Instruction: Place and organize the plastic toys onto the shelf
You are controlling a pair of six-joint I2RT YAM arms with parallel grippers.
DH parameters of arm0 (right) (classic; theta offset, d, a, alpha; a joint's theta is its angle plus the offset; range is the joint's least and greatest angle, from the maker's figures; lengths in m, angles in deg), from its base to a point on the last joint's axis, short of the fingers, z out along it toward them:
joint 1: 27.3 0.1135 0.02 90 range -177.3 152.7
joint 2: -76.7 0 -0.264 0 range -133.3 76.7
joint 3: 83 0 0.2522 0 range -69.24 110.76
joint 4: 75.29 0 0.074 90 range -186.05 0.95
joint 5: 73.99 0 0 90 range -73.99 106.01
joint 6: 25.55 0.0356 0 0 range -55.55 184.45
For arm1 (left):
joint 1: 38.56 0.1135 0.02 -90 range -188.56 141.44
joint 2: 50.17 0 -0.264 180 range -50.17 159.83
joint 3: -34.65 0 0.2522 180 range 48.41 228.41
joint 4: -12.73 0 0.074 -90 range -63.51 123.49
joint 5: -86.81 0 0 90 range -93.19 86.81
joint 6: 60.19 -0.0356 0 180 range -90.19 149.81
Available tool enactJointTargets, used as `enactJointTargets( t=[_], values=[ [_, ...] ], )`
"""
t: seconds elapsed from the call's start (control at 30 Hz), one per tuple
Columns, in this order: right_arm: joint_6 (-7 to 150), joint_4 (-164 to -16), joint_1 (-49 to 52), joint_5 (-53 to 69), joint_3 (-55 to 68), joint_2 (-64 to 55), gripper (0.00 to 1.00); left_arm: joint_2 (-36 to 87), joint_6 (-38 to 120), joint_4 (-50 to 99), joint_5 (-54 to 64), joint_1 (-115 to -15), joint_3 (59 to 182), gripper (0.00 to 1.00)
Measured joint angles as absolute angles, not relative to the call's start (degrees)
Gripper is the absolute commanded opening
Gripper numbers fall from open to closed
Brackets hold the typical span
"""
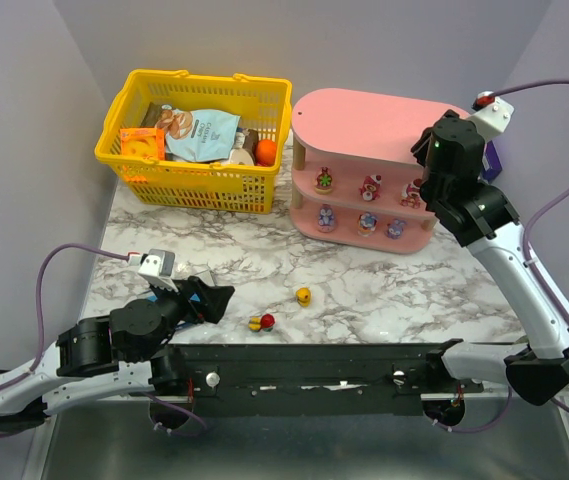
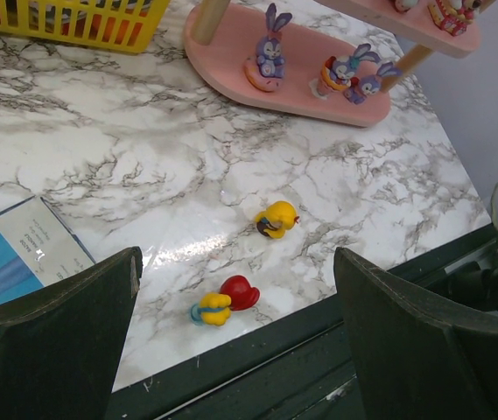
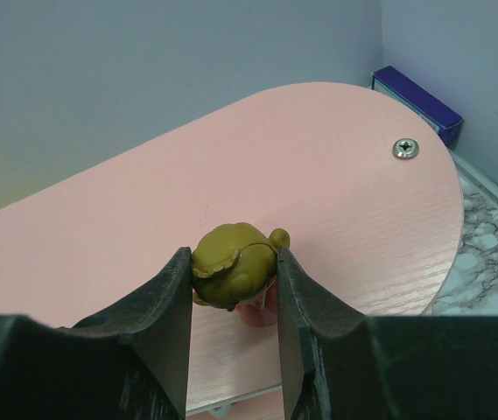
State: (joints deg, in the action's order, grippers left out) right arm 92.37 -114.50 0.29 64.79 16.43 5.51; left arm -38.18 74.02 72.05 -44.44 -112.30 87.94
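The pink shelf stands at the back right of the table, with small figurines on its middle tier and purple ones on its bottom tier. My right gripper is over the shelf's top board, shut on an olive-headed, pink-bodied toy; whether the toy touches the board I cannot tell. Two toys lie on the marble: a red and yellow one near the front edge and a yellow one beyond it. My left gripper hovers open, well above the table and just short of them.
A yellow mesh basket full of snack packets stands left of the shelf. A flat blue box lies by my left fingers. A dark blue box sits behind the shelf's right end. A black rail runs along the near edge.
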Motion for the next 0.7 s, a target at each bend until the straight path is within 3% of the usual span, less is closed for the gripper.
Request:
enactJointTargets(
  t=[0.23, 0.7],
  values=[
    [93.2, -114.0, -0.1, 64.9, 15.9, 5.5, 0.29, -38.0, 74.0, 72.1, -44.4, -112.3, 87.9, 0.99],
    [93.5, -113.2, -0.8, 64.8, 15.9, 5.1, 0.47, -38.0, 74.1, 72.1, -44.5, -112.3, 87.9, 0.99]
  ],
)
